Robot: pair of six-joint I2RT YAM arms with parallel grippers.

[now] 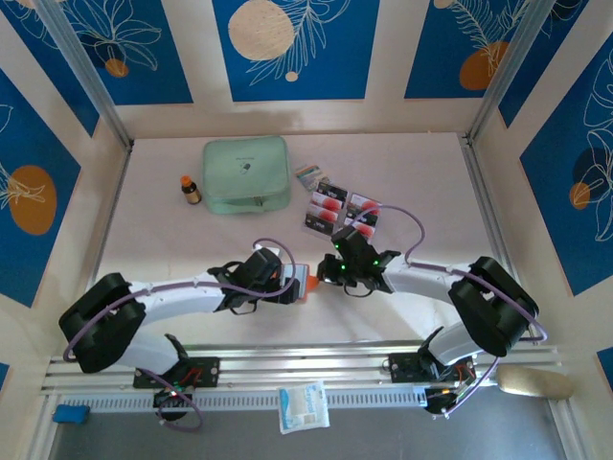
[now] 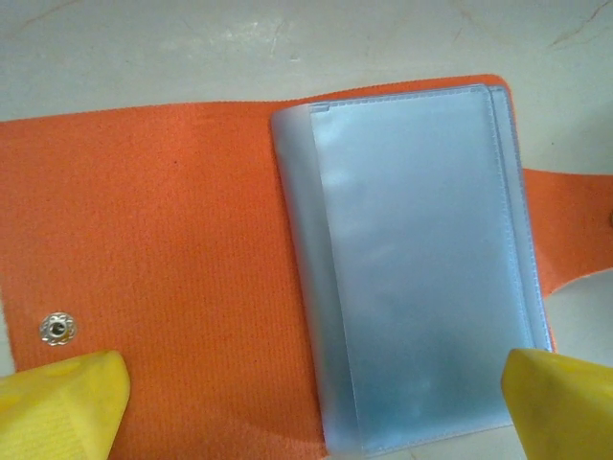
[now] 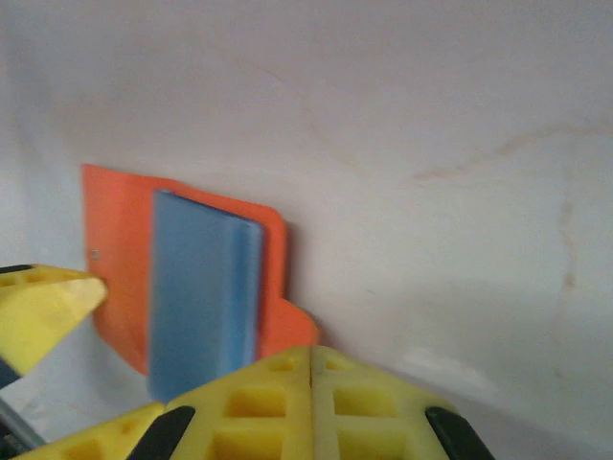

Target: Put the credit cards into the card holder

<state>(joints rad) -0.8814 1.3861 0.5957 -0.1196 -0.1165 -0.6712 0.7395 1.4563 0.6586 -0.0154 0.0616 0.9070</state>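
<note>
Holder [image 2: 172,259] lies open, sleeves [image 2: 421,268] up, near the middle of the tabletop's near edge. Left gripper [image 2: 311,407] gapes over it. Right gripper [image 3: 311,383] is beside it, closed on its snap tab. Cards [image 1: 342,208] lie farther back. Best course: left pins the holder while right fetches one card and slides it in flat.

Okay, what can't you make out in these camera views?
Top view: the card holder is mostly hidden under the left gripper and right gripper; an orange sliver shows.
Top view: the credit cards' print is too small to read.
Left wrist view: the frosted sleeves hide whether any card is inside; the snap tab runs off the right edge.
Right wrist view: the card holder is blurred.
</note>
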